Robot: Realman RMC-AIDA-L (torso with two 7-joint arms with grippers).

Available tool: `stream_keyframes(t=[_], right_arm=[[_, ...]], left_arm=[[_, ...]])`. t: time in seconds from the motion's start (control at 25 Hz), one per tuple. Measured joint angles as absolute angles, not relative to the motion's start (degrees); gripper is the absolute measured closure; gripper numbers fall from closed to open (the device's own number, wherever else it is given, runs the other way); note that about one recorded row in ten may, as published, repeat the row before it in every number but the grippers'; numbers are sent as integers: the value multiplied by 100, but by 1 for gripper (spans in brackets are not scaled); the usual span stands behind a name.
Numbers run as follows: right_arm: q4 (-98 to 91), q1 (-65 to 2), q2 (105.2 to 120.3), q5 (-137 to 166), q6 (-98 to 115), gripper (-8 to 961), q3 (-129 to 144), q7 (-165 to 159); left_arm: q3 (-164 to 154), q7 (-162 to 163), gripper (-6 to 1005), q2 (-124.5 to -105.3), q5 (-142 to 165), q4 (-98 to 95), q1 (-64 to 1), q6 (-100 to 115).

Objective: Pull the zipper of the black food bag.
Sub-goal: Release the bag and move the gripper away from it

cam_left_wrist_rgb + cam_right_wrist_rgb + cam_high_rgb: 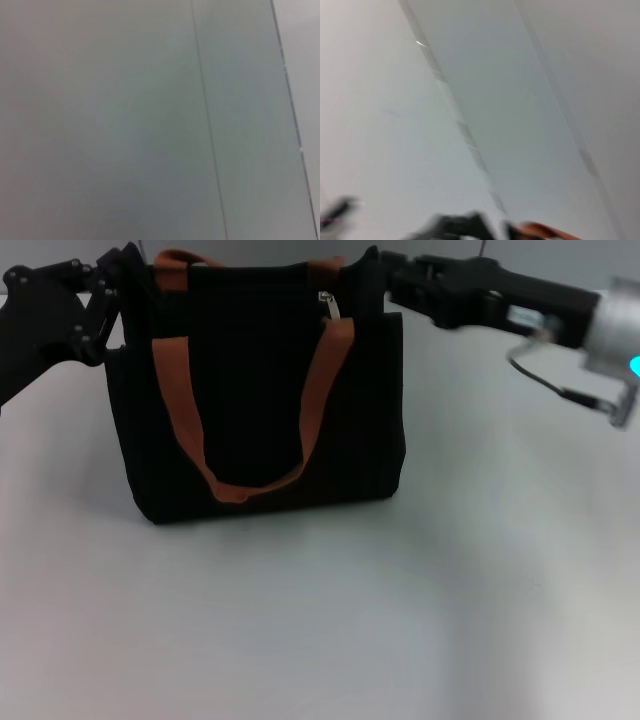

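Observation:
The black food bag (260, 390) stands upright at the back middle of the table. One orange-brown handle (250, 440) hangs down its front and the other lies along the top. The silver zipper pull (328, 303) hangs at the bag's top edge, towards its right end. My left gripper (128, 282) is at the bag's top left corner, touching or very close to it. My right gripper (372, 270) is at the bag's top right corner, just right of the zipper pull. The right wrist view shows a blurred bit of orange strap (540, 231). The left wrist view shows only grey wall.
The bag stands on a pale grey table (320, 620). A loose cable (545, 380) hangs under my right arm. A grey wall panel with a seam (205, 125) is behind the bag.

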State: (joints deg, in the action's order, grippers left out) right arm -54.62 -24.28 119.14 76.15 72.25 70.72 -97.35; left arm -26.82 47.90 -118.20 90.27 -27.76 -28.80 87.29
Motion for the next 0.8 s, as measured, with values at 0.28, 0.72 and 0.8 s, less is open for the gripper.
stream_keyframes(t=[0.28, 0.72, 0.8], right_arm=[[-3754, -2527, 11648, 7708, 9577, 556, 6232, -7675], [-3450, -2708, 11883, 9526, 9446, 212, 6225, -6996], [-3422, -2770, 11905, 9629, 9332, 190, 6251, -6936]], left_arm=[[-2705, 5131, 875, -11821, 9072, -2755, -2790, 8571], [-2753, 6191, 870, -11650, 9509, -2816, -2618, 8485], [-2813, 6416, 870, -11569, 9513, -2821, -2594, 8464]])
